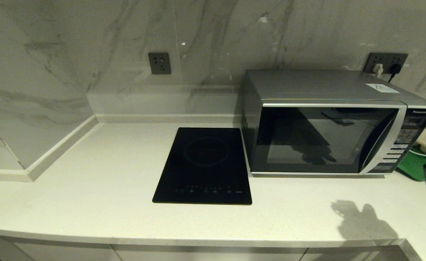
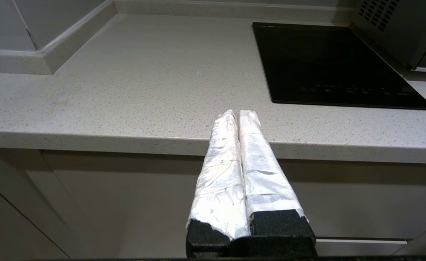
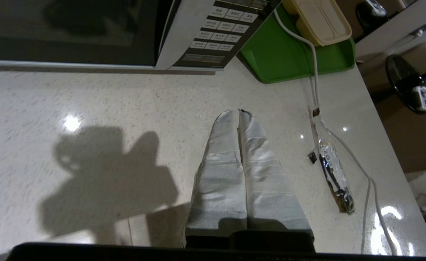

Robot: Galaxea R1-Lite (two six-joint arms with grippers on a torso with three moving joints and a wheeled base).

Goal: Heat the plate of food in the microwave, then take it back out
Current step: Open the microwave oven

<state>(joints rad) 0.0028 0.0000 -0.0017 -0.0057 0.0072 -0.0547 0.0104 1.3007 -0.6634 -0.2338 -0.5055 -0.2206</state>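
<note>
1. Right gripper (image 3: 239,111): fingers pressed together, holding nothing, above the countertop (image 3: 126,108) in front of the microwave (image 3: 90,32), near its button panel (image 3: 220,32).
2. Microwave door shut; no plate visible.
3. Green tray (image 3: 289,54) with cream box (image 3: 318,20) beside the microwave; white cable (image 3: 316,72) nearby.
4. Left gripper (image 2: 237,112): fingers together, at the counter edge, induction hob (image 2: 325,61) beyond.

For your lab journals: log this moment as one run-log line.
microwave: door closed | right pincer: shut, empty, above countertop before microwave | left pincer: shut, parked at counter edge | plate of food: not visible
</note>
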